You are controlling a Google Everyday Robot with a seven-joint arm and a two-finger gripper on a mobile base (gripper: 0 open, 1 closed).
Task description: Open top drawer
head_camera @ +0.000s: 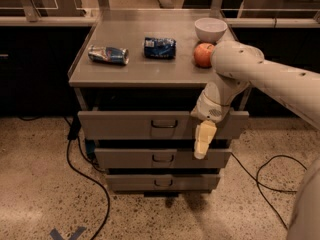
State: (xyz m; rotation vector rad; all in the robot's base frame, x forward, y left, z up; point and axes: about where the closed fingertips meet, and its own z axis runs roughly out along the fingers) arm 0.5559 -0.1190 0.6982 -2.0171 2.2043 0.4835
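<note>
The top drawer (125, 125) is the widest grey front of the cabinet, just under the tabletop, with a small dark loop handle (164, 124) at its centre. None of its tray shows. My gripper (200, 153) hangs point-down in front of the drawer's right part, to the right of the handle and apart from it. Its tip reaches down over the second drawer (130, 158). Its fingers are open and hold nothing. The white arm (270, 79) comes in from the right and covers part of the drawer front.
A third drawer (135, 182) sits lowest. On the tabletop (135, 66) lie a crushed can (108, 54), a blue packet (160, 47), an apple (202, 55) and a white bowl (210, 29). Black cables (75, 159) run on the floor at both sides.
</note>
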